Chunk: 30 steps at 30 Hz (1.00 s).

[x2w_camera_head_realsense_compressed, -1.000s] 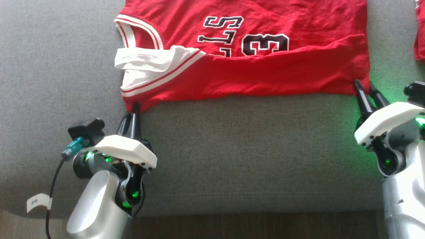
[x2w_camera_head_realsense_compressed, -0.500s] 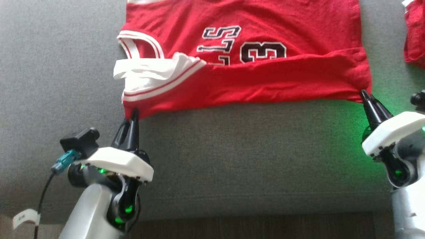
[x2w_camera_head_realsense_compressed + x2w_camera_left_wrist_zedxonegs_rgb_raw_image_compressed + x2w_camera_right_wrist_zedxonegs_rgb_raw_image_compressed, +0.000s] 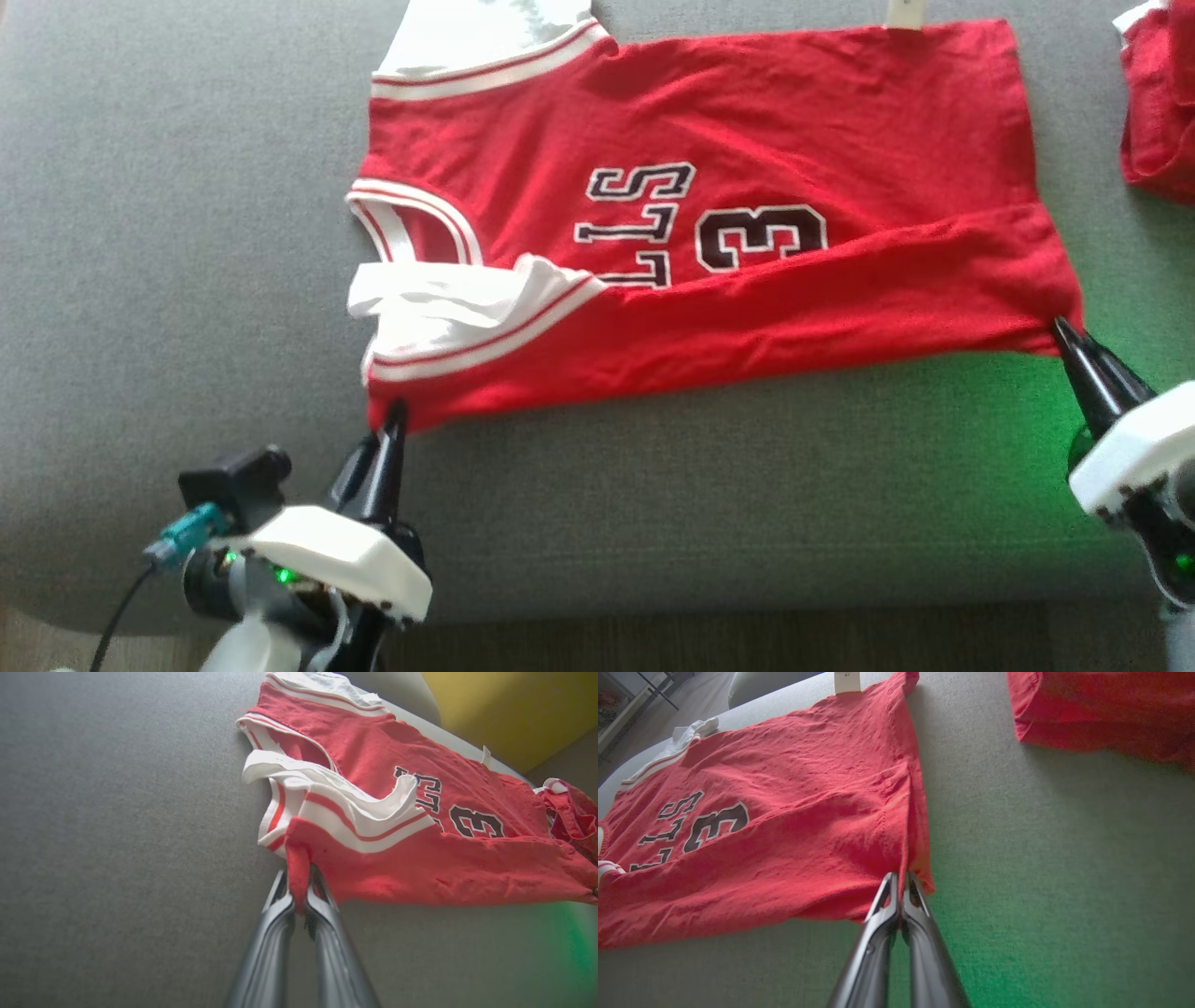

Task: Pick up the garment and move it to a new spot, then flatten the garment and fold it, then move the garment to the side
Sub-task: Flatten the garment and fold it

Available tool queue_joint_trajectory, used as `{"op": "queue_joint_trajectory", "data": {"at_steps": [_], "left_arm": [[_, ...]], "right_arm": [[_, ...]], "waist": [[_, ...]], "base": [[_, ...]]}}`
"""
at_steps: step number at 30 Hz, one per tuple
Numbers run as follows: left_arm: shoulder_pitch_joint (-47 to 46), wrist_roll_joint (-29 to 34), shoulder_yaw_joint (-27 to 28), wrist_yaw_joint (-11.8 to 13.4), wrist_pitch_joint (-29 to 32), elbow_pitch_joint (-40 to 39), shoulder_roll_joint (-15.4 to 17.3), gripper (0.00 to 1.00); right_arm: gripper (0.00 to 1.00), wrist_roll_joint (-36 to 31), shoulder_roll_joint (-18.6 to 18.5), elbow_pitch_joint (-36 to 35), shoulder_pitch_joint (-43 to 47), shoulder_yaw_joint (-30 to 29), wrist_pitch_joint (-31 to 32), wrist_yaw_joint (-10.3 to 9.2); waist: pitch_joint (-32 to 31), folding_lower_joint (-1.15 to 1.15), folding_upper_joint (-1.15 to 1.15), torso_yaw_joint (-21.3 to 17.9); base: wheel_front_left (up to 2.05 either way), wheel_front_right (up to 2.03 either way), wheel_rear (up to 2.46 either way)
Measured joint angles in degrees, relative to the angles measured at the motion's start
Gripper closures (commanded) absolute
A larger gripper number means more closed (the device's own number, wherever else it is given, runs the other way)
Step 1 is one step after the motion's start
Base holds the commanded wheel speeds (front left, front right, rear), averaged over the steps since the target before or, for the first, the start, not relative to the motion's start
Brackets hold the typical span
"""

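Two near corners of the jersey (image 3: 794,317) are pinched. The left gripper (image 3: 392,415) has its fingers clamped on the shoulder corner, and the right gripper (image 3: 1064,329) is closed on the hem corner. It lies back from the cushion's (image 3: 653,504) near edge, with its long axis left to right, neck leftward. A folded-over near strip hides part of the lettering. Another red garment (image 3: 1158,112) is cut off at the right.

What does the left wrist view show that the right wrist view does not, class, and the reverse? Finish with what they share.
Left wrist view adds: the left gripper shut on the red jersey at the corner below the white armhole trim, and a yellow backdrop. Right wrist view adds: the right gripper shut on the jersey's hem corner. Shared: the lettering, the white tag, a second red garment, the grey cushion.
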Motion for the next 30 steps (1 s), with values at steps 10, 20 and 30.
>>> {"op": "queue_joint_trajectory", "data": {"at_steps": [10, 20, 30], "left_arm": [[3.69, 0.0, -1.04, 1.02, 1.4, -1.09, 0.4, 1.0], [3.44, -0.01, -2.14, 1.02, 1.12, 4.08, -0.26, 0.0], [2.77, 0.18, 0.21, 3.55, 0.79, 0.92, 0.99, 0.0]], "right_arm": [[1.0, 0.43, 0.65, -6.51, 7.57, -3.0, 3.61, 0.0], [0.0, 0.34, 2.92, -6.72, 7.5, -5.0, 3.99, -0.01], [0.0, -2.83, 5.16, -11.92, 7.26, -6.99, -1.0, -0.01]], "waist": [[0.12, 0.0, 0.0, 0.57], [-1.35, 0.0, 0.0, 0.5], [-2.27, 0.0, 0.0, -0.48]], "base": [[0.0, 0.0, 0.0], [0.0, 0.0, 0.0], [0.0, 0.0, 0.0]]}}
